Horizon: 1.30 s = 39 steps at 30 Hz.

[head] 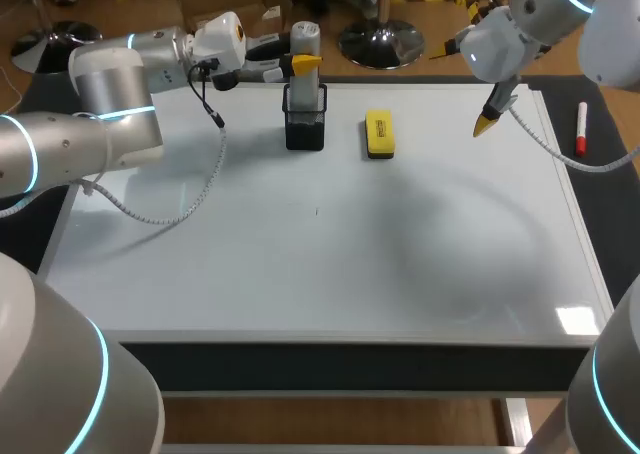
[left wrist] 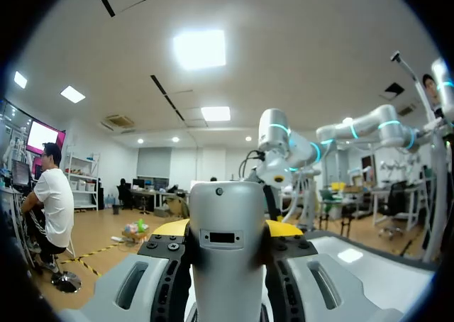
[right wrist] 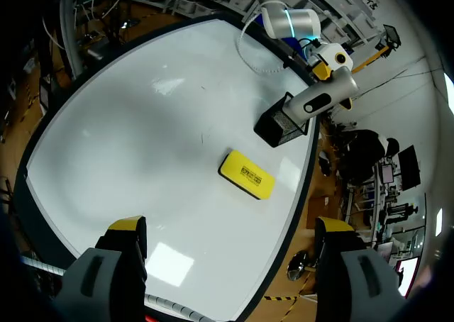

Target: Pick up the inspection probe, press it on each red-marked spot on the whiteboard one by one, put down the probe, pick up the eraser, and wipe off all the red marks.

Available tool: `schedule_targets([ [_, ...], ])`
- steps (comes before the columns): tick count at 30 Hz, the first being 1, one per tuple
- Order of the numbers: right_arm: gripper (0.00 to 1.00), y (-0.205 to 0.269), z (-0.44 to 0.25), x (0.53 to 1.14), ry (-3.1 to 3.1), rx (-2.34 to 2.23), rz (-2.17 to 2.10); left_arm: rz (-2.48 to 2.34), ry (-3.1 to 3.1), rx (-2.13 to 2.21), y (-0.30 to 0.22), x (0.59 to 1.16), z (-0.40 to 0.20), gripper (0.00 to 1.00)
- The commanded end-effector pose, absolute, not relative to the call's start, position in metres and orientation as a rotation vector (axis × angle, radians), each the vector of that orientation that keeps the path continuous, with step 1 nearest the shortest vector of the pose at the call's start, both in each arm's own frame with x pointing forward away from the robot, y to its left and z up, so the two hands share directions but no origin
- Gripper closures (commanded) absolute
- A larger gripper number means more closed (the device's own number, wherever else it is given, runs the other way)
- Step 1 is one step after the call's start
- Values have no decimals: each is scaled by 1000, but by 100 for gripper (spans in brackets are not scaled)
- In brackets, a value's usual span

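The inspection probe [head: 305,40], a grey cylinder, stands upright over the black mesh holder [head: 305,124] at the back of the whiteboard [head: 300,274]. My left gripper [head: 305,65] is shut on it from both sides. In the left wrist view the probe [left wrist: 227,251] fills the gap between the yellow tips of the left gripper [left wrist: 227,230]. The yellow eraser [head: 379,134] lies flat to the right of the holder. My right gripper [head: 487,126] hangs open above the board's back right. From the right gripper [right wrist: 230,230] the eraser [right wrist: 246,174] lies ahead, and beyond it the holder [right wrist: 280,127] and probe [right wrist: 323,98]. No red marks show.
A red-capped marker [head: 581,129] lies on the dark strip right of the whiteboard. My left arm's cable [head: 205,174] droops over the board's back left. A tiny dark speck [head: 316,211] sits near the board's middle.
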State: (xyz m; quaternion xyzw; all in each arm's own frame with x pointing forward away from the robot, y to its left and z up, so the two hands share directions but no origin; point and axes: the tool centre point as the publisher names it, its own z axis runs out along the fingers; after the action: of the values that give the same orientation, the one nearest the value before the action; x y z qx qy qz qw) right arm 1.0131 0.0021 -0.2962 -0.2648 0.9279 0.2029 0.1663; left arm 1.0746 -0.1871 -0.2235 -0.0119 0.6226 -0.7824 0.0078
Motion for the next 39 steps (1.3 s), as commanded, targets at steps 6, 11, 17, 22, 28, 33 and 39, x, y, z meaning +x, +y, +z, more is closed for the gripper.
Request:
schedule_targets([
  [6, 0, 2, -296, 1013, 2645, -757, 572, -2476, 1931, -21, -190, 1083, -236, 100],
  [11, 0, 2, -296, 1013, 2645, -757, 572, -2474, 1944, -19, -192, 1084, -243, 100],
  [17, 0, 2, -296, 1013, 2645, -757, 572, -2471, 1964, -21, -193, 1084, -251, 100],
  [22, 0, 2, -296, 1013, 2645, -757, 572, -2466, 1983, -21, -195, 1083, -256, 100],
  [28, 0, 2, -296, 1013, 2645, -757, 572, -2464, 1986, -34, -194, 1084, -259, 100],
  [33, 0, 2, -296, 1013, 2645, -757, 572, -2462, 2002, -44, -195, 1084, -263, 97],
  [39, 0, 2, -296, 1013, 2645, -757, 572, -2438, 2013, -55, -191, 1083, -260, 0],
])
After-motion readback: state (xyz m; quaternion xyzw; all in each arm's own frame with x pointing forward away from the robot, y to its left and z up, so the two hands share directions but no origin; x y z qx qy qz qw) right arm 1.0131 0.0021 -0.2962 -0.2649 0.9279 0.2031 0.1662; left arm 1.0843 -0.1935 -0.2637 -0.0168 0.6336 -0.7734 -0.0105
